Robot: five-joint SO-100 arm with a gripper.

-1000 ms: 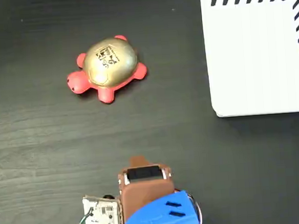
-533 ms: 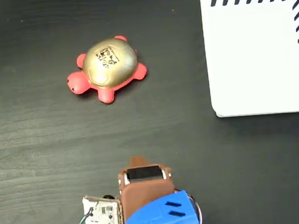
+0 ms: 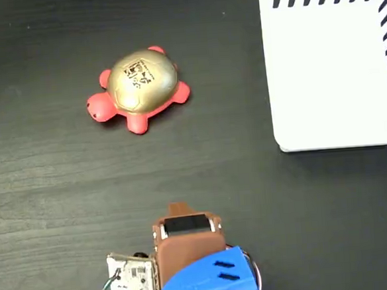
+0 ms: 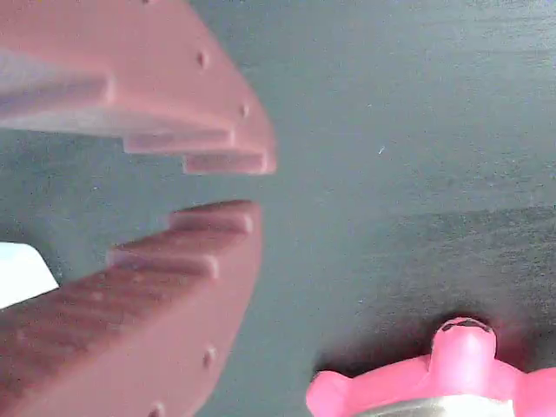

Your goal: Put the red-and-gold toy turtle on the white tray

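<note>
The bench (image 3: 51,195) is dark wood-grain, matte, pretty much black. Biggest thing on it is the white tray (image 3: 328,76) up at the far right corner: flat, smooth, rounded corners, black slanted stripes along its top and right edges, and it's cut off by the frame on the right. The arm (image 3: 195,264) sits at the near edge, brown and blue plastic with a little bare circuit board beside it, also partly cropped. The turtle (image 3: 138,88) is out on the open bench toward the far left, well apart from the tray: shiny gold dome shell with black print, coral-red head and legs, looks soft and rubbery. In the wrist view only its red edge shows. The tool (image 4: 234,187) has ridged reddish-brown fingers (image 4: 174,261) with a narrow gap at the tips, holding nothing.
</note>
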